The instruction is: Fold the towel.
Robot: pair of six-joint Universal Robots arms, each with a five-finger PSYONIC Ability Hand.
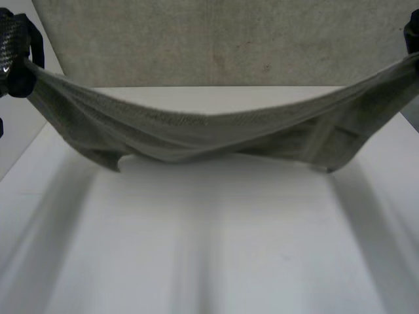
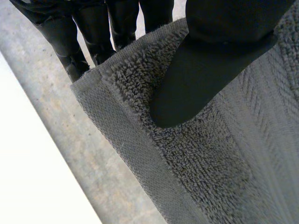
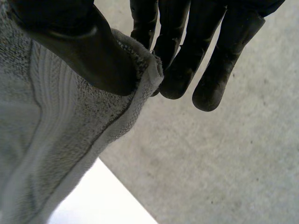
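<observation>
A grey terry towel [image 1: 216, 134] hangs stretched between my two hands above the white table [image 1: 216, 242], sagging in the middle with its lower corners dangling. My left hand [image 1: 16, 52] grips the towel's left top corner; in the left wrist view its thumb [image 2: 196, 79] presses the towel [image 2: 210, 154] against the fingers [image 2: 93, 32] behind it. My right hand [image 1: 412, 33] holds the right top corner; in the right wrist view its thumb [image 3: 88, 51] pinches the towel's hem [image 3: 70, 140] against the fingers [image 3: 182, 51].
A grey concrete wall [image 1: 216, 39] lies beyond the table's far edge. The table's near half is bare white surface below the hanging towel.
</observation>
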